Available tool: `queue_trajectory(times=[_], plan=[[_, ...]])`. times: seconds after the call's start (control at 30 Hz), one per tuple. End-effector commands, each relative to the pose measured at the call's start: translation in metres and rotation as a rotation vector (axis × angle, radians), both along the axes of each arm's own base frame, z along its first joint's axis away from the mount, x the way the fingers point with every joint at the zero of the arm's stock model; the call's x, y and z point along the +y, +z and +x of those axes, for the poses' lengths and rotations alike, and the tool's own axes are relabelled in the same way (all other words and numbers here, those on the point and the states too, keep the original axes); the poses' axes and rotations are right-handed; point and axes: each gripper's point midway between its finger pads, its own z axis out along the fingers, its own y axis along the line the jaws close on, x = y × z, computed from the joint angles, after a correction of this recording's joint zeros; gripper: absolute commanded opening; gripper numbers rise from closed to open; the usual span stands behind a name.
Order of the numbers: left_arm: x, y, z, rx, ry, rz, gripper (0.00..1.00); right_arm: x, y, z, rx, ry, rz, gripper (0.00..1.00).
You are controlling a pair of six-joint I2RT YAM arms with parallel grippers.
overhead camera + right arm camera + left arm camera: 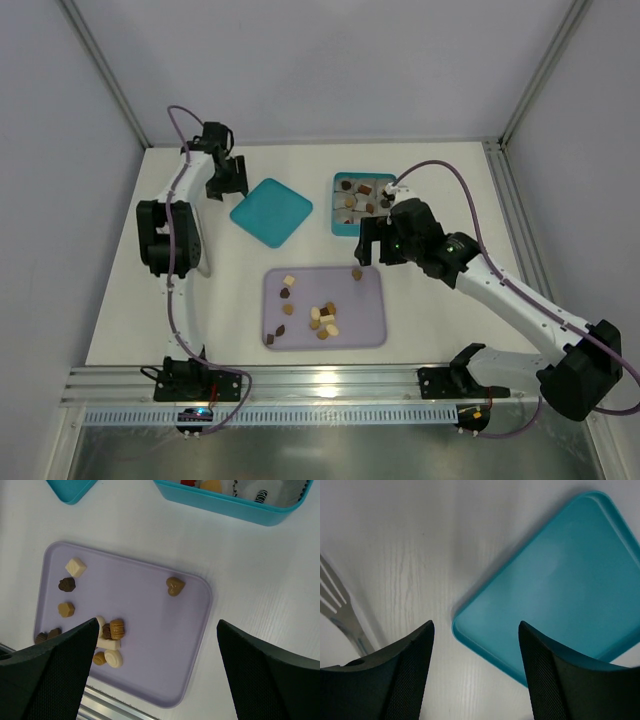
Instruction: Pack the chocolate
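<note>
Several small chocolates point(322, 318) in brown, tan and cream lie on a lilac tray point(370, 320); the right wrist view shows them too, a cluster point(111, 635) and a tan heart-shaped piece point(174, 586). A teal box point(338, 225) behind the tray holds several chocolates in white cups. Its teal lid point(271, 211) lies flat to the left. My right gripper point(368, 245) is open and empty, above the tray's far right corner point(200, 587). My left gripper point(226, 186) is open and empty, just left of the lid point(555, 575).
A metal fork-like piece point(340, 610) shows at the left in the left wrist view. The white table point(450, 320) ends in a metal rail point(330, 385) at the near edge. Grey walls close the back and sides.
</note>
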Motion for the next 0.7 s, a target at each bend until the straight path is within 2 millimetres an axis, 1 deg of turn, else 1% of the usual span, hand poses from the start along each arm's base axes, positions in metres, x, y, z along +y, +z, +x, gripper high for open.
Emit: queue_trajectory(times=[0.0, 0.03, 0.07, 0.1, 0.13, 0.17, 0.3, 0.4, 0.43, 0.5, 0.53, 0.67], plan=[[-0.002, 0.01, 0.021, -0.055, -0.052, -0.017, 0.67, 0.022, 0.019, 0.012, -0.034, 0.043, 0.067, 1.0], [-0.004, 0.008, 0.025, -0.055, -0.06, -0.024, 0.67, 0.023, 0.018, 0.014, -0.031, 0.044, 0.067, 1.0], [-0.006, -0.002, 0.026, -0.038, -0.066, -0.029, 0.67, 0.026, 0.015, 0.015, -0.026, 0.049, 0.067, 1.0], [-0.007, -0.008, 0.027, -0.03, -0.067, -0.034, 0.67, 0.027, 0.012, 0.015, -0.018, 0.051, 0.067, 1.0], [-0.008, -0.009, 0.03, -0.033, -0.07, -0.04, 0.67, 0.028, 0.012, 0.016, -0.022, 0.053, 0.07, 1.0], [-0.011, -0.018, 0.03, -0.016, -0.078, -0.049, 0.67, 0.029, 0.008, 0.017, -0.011, 0.054, 0.067, 1.0], [-0.014, -0.029, 0.027, 0.009, -0.073, -0.072, 0.65, 0.032, 0.001, 0.019, -0.001, 0.058, 0.059, 1.0], [-0.013, -0.039, 0.021, 0.029, -0.062, -0.071, 0.6, 0.033, -0.004, 0.022, 0.004, 0.058, 0.056, 1.0], [-0.012, -0.041, 0.02, 0.036, -0.058, -0.07, 0.58, 0.04, -0.003, 0.02, 0.013, 0.084, 0.075, 1.0], [-0.012, -0.048, 0.015, 0.051, -0.05, -0.068, 0.57, 0.041, -0.005, 0.021, 0.016, 0.085, 0.078, 1.0], [-0.011, -0.049, 0.015, 0.053, -0.044, -0.067, 0.53, 0.043, -0.006, 0.022, 0.016, 0.086, 0.079, 1.0], [-0.016, -0.056, 0.006, 0.076, -0.019, -0.087, 0.45, 0.048, -0.009, 0.026, 0.027, 0.093, 0.087, 1.0]])
